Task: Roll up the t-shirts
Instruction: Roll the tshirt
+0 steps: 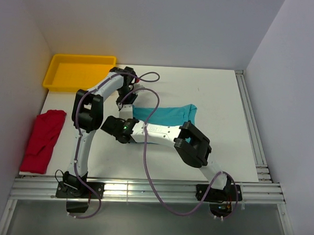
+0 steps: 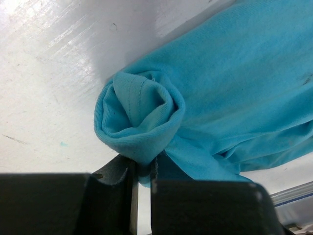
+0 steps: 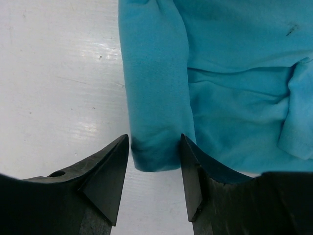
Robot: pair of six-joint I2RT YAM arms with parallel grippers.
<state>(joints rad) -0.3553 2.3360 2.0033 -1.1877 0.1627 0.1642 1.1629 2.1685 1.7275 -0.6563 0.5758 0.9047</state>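
The teal t-shirt [image 1: 167,115] lies as a folded strip on the white table, its left end wound into a roll [image 2: 139,122]. My left gripper [image 2: 144,169] is shut on the lower edge of that rolled end; in the top view it [image 1: 127,100] reaches down onto the strip's left end from the far side. My right gripper [image 3: 154,147] is open, its two fingers on either side of the roll's near end [image 3: 156,98]; in the top view it [image 1: 129,118] is at the near left corner. The red t-shirt [image 1: 42,140] lies folded flat at the table's left edge, away from both grippers.
A yellow tray [image 1: 78,71] stands at the far left corner. Grey walls close in the left, back and right sides. An aluminium rail [image 1: 142,190] runs along the near edge and another along the right. Purple cables loop over the arms.
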